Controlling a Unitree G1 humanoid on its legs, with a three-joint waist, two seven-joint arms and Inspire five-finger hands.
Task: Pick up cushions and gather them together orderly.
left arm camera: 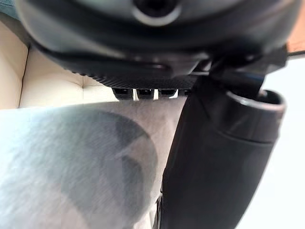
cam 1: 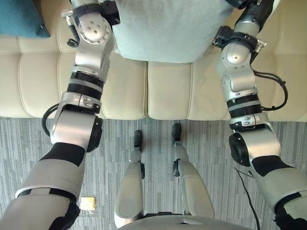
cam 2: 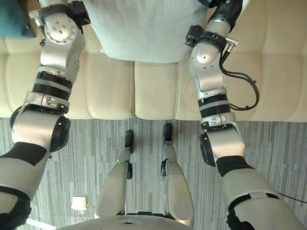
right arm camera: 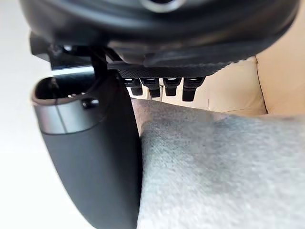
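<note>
Left eye view, read first: saw a grey cushion (cam 1: 163, 33) at the far middle, over the cream sofa (cam 1: 124, 91), its near edge lying across the seam between two seat pads. Could not tell whether resting on the seat or lifted off it. Saw a teal cushion (cam 1: 19, 19) well apart from it, at the far left on the sofa. Noted striped grey carpet (cam 1: 216, 143) in front of the sofa and a small tan square (cam 1: 87, 203) on it, at the near left.

Left wrist view: found the left hand (left arm camera: 157, 43) clamped on the cushion's edge, thumb (left arm camera: 214, 167) laid along one face of the cloth, fingers (left arm camera: 143, 93) reaching over the other, tips hidden past the fabric. Right wrist view: found the right hand (right arm camera: 162, 38) gripping the opposite edge the same way, thumb (right arm camera: 95, 152) pressed flat against the grey weave, fingers (right arm camera: 171, 86) set over the top. Saw cream sofa padding beyond both hands.
</note>
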